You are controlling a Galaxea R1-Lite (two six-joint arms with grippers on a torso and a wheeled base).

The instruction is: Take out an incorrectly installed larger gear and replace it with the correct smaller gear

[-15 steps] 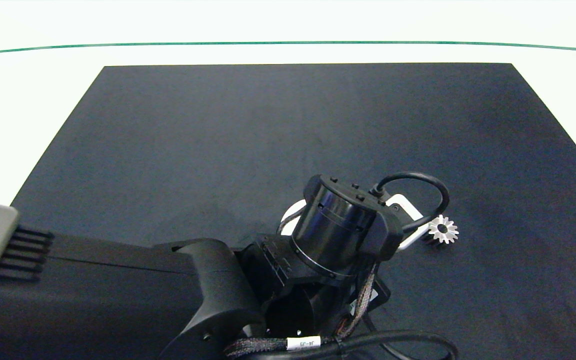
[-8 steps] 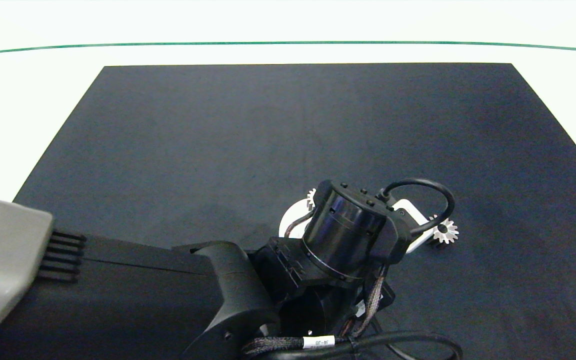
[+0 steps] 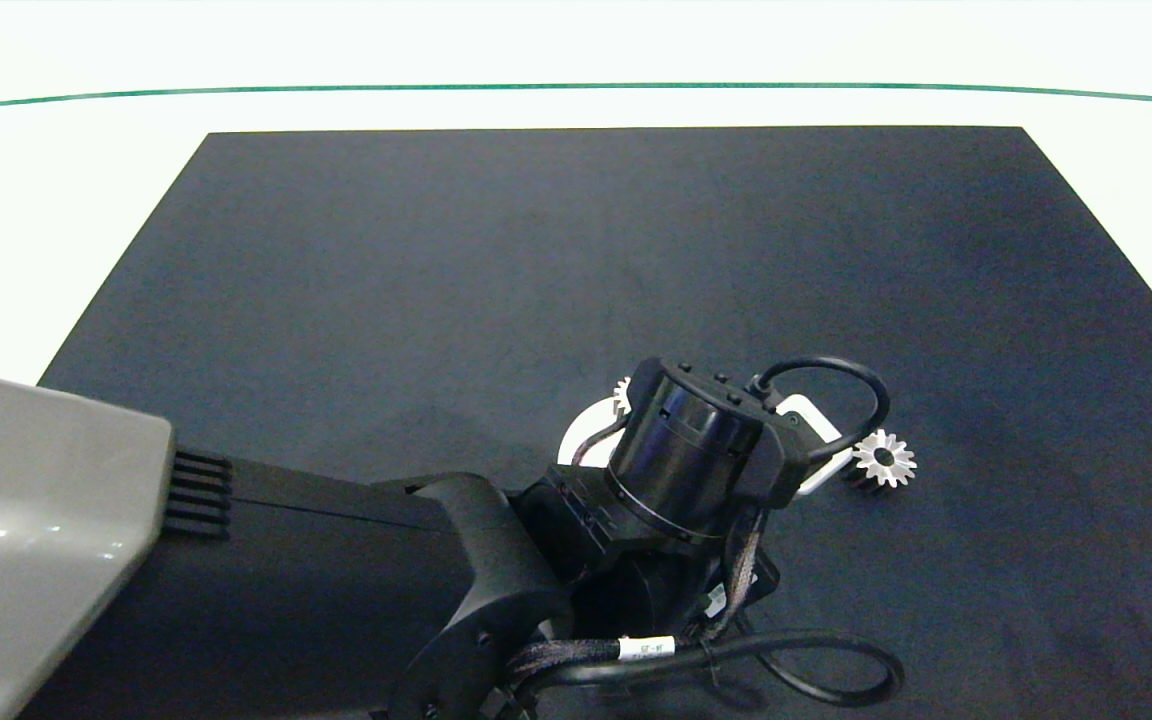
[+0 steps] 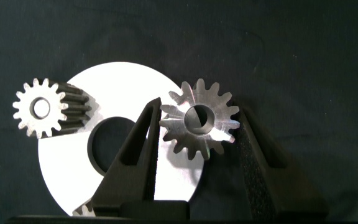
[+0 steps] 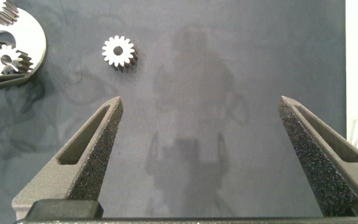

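In the left wrist view the larger gear [image 4: 197, 121], silver with long pointed teeth, sits between my left gripper's [image 4: 199, 112] dark fingers [image 4: 135, 149], which touch its teeth on both sides, over the rim of a white disc [image 4: 61, 174]. A small blunt-toothed gear [image 4: 40, 109] stands at the disc's edge. The smaller gear [image 3: 884, 460] lies loose on the black mat just right of the disc [image 3: 576, 440]; the right wrist view shows this smaller gear [image 5: 118, 51] too. My right gripper [image 5: 201, 102] hovers open over bare mat. The left arm's wrist [image 3: 686, 460] hides its fingers from above.
A black mat [image 3: 536, 250] covers most of the white table [image 3: 36, 200]. A black cable loop [image 3: 816, 670] trails from the left arm near the front edge. A sliver of another gear [image 4: 82, 211] shows on the disc by the left finger.
The left arm has reached farther in from the left, its wrist shifting a little away from me and to the right. A gear tooth at the disc's far edge came into view.
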